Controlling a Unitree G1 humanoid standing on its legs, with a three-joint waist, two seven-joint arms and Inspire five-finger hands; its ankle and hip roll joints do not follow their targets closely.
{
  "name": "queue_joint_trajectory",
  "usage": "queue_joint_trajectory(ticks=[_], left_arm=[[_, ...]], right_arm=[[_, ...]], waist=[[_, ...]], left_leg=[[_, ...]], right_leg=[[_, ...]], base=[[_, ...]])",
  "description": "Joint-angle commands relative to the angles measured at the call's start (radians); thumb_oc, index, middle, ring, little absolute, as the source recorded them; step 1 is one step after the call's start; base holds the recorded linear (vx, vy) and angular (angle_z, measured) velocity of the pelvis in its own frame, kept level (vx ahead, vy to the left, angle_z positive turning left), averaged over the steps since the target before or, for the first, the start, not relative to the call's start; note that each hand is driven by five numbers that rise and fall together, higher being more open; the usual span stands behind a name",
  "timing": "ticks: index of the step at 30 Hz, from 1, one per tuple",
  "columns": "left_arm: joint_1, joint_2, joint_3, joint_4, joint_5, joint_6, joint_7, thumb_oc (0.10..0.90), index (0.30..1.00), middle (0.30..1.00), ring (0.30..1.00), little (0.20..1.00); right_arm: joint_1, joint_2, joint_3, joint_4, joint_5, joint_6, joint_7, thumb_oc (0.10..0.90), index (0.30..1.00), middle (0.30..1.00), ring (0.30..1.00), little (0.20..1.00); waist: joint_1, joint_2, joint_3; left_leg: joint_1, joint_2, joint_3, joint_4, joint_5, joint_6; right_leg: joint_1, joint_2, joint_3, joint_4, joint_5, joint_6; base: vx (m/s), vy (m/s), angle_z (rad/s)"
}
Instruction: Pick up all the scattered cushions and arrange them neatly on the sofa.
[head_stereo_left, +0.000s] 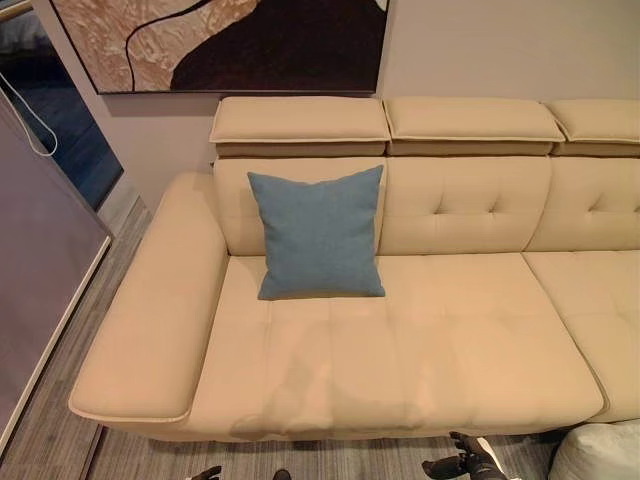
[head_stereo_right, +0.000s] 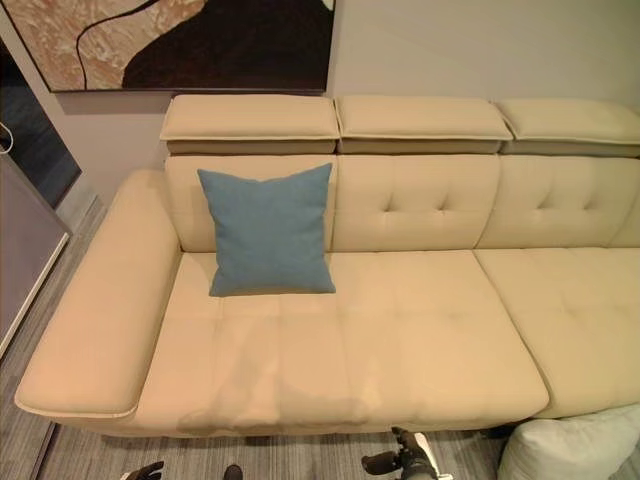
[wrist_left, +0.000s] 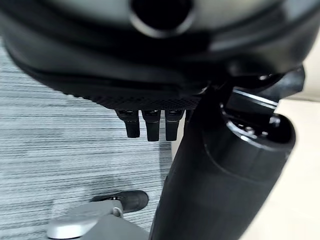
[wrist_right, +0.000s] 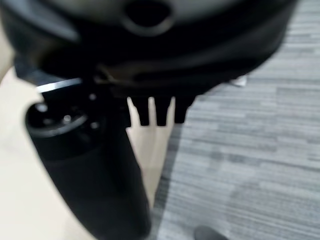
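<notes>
Blue cushion (head_stereo_left: 318, 233) is already propped on the sofa (head_stereo_left: 470, 330) left of center, so I'd swing toward the pale cushion (head_stereo_right: 575, 445) at the bottom right corner, both my left hand (wrist_left: 150, 122) and right hand (wrist_right: 157, 112) hanging relaxed, empty, and scoop it from underneath.

Behind the seat you see a large framed abstract painting (head_stereo_left: 220, 42) in brown, cream and black, hanging on the plain grey wall (head_stereo_left: 480, 45). Under everything lies the grey striped floor (head_stereo_right: 300, 458). At your left stands a dark glass panel (head_stereo_left: 45, 220).
</notes>
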Motion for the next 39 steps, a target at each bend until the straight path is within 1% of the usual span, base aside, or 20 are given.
queue_joint_trajectory(ticks=[1, 2, 4, 8, 10, 13, 18, 19, 20, 22, 25, 27, 28, 30, 32, 34, 35, 36, 37, 39], left_arm=[[-0.072, 0.02, 0.014, -0.015, 0.025, -0.018, 0.004, 0.8, 0.9, 0.9, 0.9, 0.9], [-0.072, 0.02, 0.014, -0.015, 0.025, -0.018, 0.004, 0.8, 0.9, 0.9, 0.9, 0.9], [-0.078, 0.013, 0.008, -0.02, 0.009, -0.022, 0.005, 0.8, 0.9, 0.9, 0.9, 0.9], [-0.092, -0.005, -0.004, -0.02, -0.013, -0.025, 0.009, 0.8, 0.9, 0.9, 0.9, 0.9], [-0.103, -0.009, -0.013, -0.017, -0.012, -0.026, 0.009, 0.8, 0.9, 0.9, 0.9, 0.9], [-0.122, -0.009, -0.028, -0.019, 0.0, -0.024, 0.006, 0.8, 0.9, 0.9, 0.9, 0.9], [-0.161, 0.012, -0.048, -0.044, 0.007, -0.026, 0.007, 0.8, 0.9, 0.9, 0.9, 0.9], [-0.17, 0.02, -0.047, -0.05, -0.001, -0.026, 0.012, 0.8, 0.9, 0.9, 0.9, 0.9], [-0.172, 0.023, -0.047, -0.058, -0.006, -0.028, 0.013, 0.8, 0.9, 0.9, 0.9, 0.9], [-0.166, 0.024, -0.047, -0.058, -0.001, -0.025, 0.006, 0.8, 0.9, 0.9, 0.9, 0.9], [-0.145, 0.026, -0.041, -0.057, 0.017, -0.019, -0.005, 0.8, 0.9, 0.9, 0.9, 0.9], [-0.13, 0.024, -0.032, -0.052, 0.025, -0.016, -0.009, 0.8, 0.9, 0.9, 0.9, 0.9], [-0.118, 0.023, -0.033, -0.049, 0.036, -0.01, -0.01, 0.8, 0.9, 0.9, 0.9, 0.9], [-0.112, 0.015, -0.018, -0.042, 0.032, -0.011, -0.007, 0.8, 0.9, 0.9, 0.9, 0.9], [-0.123, 0.001, -0.033, -0.027, 0.035, -0.009, -0.004, 0.8, 0.9, 0.9, 0.9, 0.9], [-0.138, -0.008, -0.054, -0.03, 0.044, -0.004, -0.003, 0.8, 0.9, 0.9, 0.9, 0.9], [-0.145, -0.014, -0.07, -0.037, 0.042, -0.003, 0.0, 0.8, 0.9, 0.9, 0.9, 0.9], [-0.148, -0.021, -0.08, -0.037, 0.036, -0.004, 0.006, 0.8, 0.9, 0.9, 0.9, 0.9], [-0.149, -0.025, -0.084, -0.037, 0.034, -0.005, 0.005, 0.8, 0.9, 0.9, 0.9, 0.9], [-0.15, -0.027, -0.086, -0.037, 0.032, -0.006, 0.007, 0.8, 0.9, 0.9, 0.9, 0.9]], right_arm=[[-0.048, -0.031, 0.006, 0.008, 0.024, -0.03, -0.03, 0.8, 0.9, 0.9, 0.9, 0.9], [-0.048, -0.031, 0.006, 0.008, 0.024, -0.03, -0.03, 0.8, 0.9, 0.9, 0.9, 0.9], [-0.052, -0.034, 0.008, 0.013, 0.024, -0.028, -0.034, 0.8, 0.9, 0.9, 0.9, 0.9], [-0.06, -0.04, 0.019, 0.029, 0.015, -0.017, -0.041, 0.8, 0.9, 0.9, 0.9, 0.9], [-0.063, -0.043, 0.018, 0.03, 0.014, -0.013, -0.042, 0.8, 0.9, 0.9, 0.9, 0.9], [-0.074, -0.045, 0.009, 0.026, 0.025, -0.008, -0.044, 0.8, 0.9, 0.9, 0.9, 0.9], [-0.079, -0.028, -0.001, 0.001, 0.046, -0.006, -0.054, 0.8, 0.9, 0.9, 0.9, 0.9], [-0.081, -0.027, -0.003, -0.003, 0.045, -0.007, -0.061, 0.8, 0.9, 0.9, 0.9, 0.9], [-0.077, -0.024, -0.001, -0.002, 0.045, -0.008, -0.061, 0.8, 0.9, 0.9, 0.9, 0.9], [-0.06, -0.02, -0.002, 0.004, 0.041, -0.012, -0.06, 0.8, 0.9, 0.9, 0.9, 0.9], [-0.034, -0.022, -0.014, 0.022, 0.035, -0.015, -0.055, 0.8, 0.9, 0.9, 0.9, 0.9], [-0.028, -0.022, -0.014, 0.034, 0.027, -0.014, -0.053, 0.8, 0.9, 0.9, 0.9, 0.9], [-0.026, -0.018, -0.012, 0.033, 0.023, -0.007, -0.057, 0.8, 0.9, 0.9, 0.9, 0.9], [-0.031, -0.023, -0.008, 0.031, 0.026, -0.006, -0.065, 0.8, 0.9, 0.9, 0.9, 0.9], [-0.023, -0.03, -0.019, 0.02, 0.049, -0.014, -0.074, 0.8, 0.9, 0.9, 0.9, 0.9], [-0.014, -0.038, -0.035, 0.014, 0.068, -0.018, -0.085, 0.8, 0.9, 0.9, 0.9, 0.9], [-0.012, -0.039, -0.039, 0.02, 0.075, -0.018, -0.092, 0.8, 0.9, 0.9, 0.9, 0.9], [-0.012, -0.042, -0.038, 0.033, 0.071, -0.014, -0.098, 0.8, 0.9, 0.9, 0.9, 0.9], [-0.011, -0.043, -0.037, 0.039, 0.069, -0.013, -0.102, 0.8, 0.9, 0.9, 0.9, 0.9], [-0.01, -0.044, -0.037, 0.042, 0.067, -0.013, -0.104, 0.8, 0.9, 0.9, 0.9, 0.9]], waist=[[-0.015, -0.049, 0.031], [-0.015, -0.049, 0.031], [-0.004, -0.053, 0.047], [0.019, -0.058, 0.06], [0.012, -0.049, 0.061], [-0.01, -0.045, 0.068], [-0.029, -0.055, 0.107], [-0.02, -0.052, 0.12], [-0.005, -0.044, 0.125], [0.001, -0.033, 0.118], [0.017, -0.022, 0.093], [0.054, -0.016, 0.074], [0.081, -0.035, 0.064], [0.084, -0.04, 0.051], [0.054, -0.033, 0.071], [0.029, -0.023, 0.096], [0.031, -0.022, 0.113], [0.043, -0.026, 0.117], [0.047, -0.029, 0.11], [0.051, -0.031, 0.109]], left_leg=[[0.011, -0.087, -0.044, 0.079, -0.144, 0.009], [0.011, -0.087, -0.044, 0.08, -0.145, 0.009], [-0.018, -0.101, -0.102, 0.122, -0.152, 0.001], [-0.062, -0.149, -0.277, 0.171, -0.166, -0.005], [-0.052, -0.157, -0.312, 0.147, -0.167, 0.003], [-0.037, -0.159, -0.291, 0.118, -0.163, 0.021], [-0.063, -0.172, -0.207, 0.122, -0.154, 0.045], [-0.069, -0.163, -0.182, 0.129, -0.153, 0.049], [-0.082, -0.153, -0.151, 0.125, -0.142, 0.052], [-0.085, -0.138, -0.11, 0.105, -0.12, 0.056], [-0.081, -0.112, -0.054, 0.08, -0.103, 0.066], [-0.095, -0.087, 0.008, 0.075, -0.094, 0.064], [-0.089, -0.086, 0.055, 0.062, -0.091, 0.061], [-0.097, -0.073, 0.087, 0.059, -0.081, 0.054], [-0.099, -0.053, 0.08, 0.077, -0.076, 0.035], [-0.108, -0.034, 0.075, 0.117, -0.078, 0.018], [-0.115, -0.05, 0.024, 0.155, -0.088, 0.011], [-0.129, -0.098, -0.077, 0.168, -0.104, 0.008], [-0.138, -0.121, -0.121, 0.165, -0.105, 0.007], [-0.143, -0.135, -0.142, 0.171, -0.108, 0.007]], right_leg=[[0.0, -0.044, 0.033, -0.028, 0.04, 0.095], [0.0, -0.044, 0.034, -0.028, 0.04, 0.095], [-0.01, -0.047, 0.053, -0.028, 0.052, 0.095], [-0.056, -0.051, 0.122, -0.018, 0.079, 0.101], [-0.084, -0.048, 0.153, -0.009, 0.09, 0.11], [-0.15, -0.058, 0.193, 0.014, 0.124, 0.133], [-0.258, -0.054, 0.247, 0.059, 0.173, 0.181], [-0.271, -0.05, 0.217, 0.086, 0.161, 0.174], [-0.268, -0.071, 0.129, 0.111, 0.134, 0.157], [-0.235, -0.091, 0.016, 0.171, 0.08, 0.128], [-0.172, -0.097, -0.056, 0.24, 0.009, 0.104], [-0.097, -0.132, -0.156, 0.246, -0.027, 0.101], [-0.045, -0.136, -0.168, 0.191, -0.021, 0.106], [-0.041, -0.113, -0.142, 0.114, -0.017, 0.122], [-0.036, -0.078, -0.092, 0.051, -0.009, 0.106], [-0.033, -0.064, -0.09, 0.043, -0.006, 0.091], [-0.035, -0.057, -0.073, 0.049, -0.005, 0.082], [-0.039, -0.044, -0.043, 0.049, 0.004, 0.078], [-0.043, -0.038, -0.026, 0.045, 0.009, 0.08], [-0.041, -0.035, -0.011, 0.042, 0.011, 0.083]], base=[[-0.06, -0.006, -0.02], [-0.09, 0.005, -0.23], [-0.12, 0.015, -0.41], [-0.14, 0.066, -0.84], [-0.1, 0.134, -0.91], [-0.13, 0.196, -0.58], [-0.2, 0.167, -1.16], [-0.32, 0.109, -0.94], [-0.25, 0.117, -1.17], [-0.16, 0.112, -1.22], [-0.1, 0.041, -1.07], [-0.16, -0.05, -1.34], [-0.14, -0.12, -1.67], [-0.1, -0.209, -1.66], [-0.09, -0.3, -0.9], [-0.07, -0.202, 0.08], [0.02, -0.116, 0.11], [0.04, -0.089, -0.33], [0.05, -0.053, -0.73], [0.05, 0.0, -0.81]])
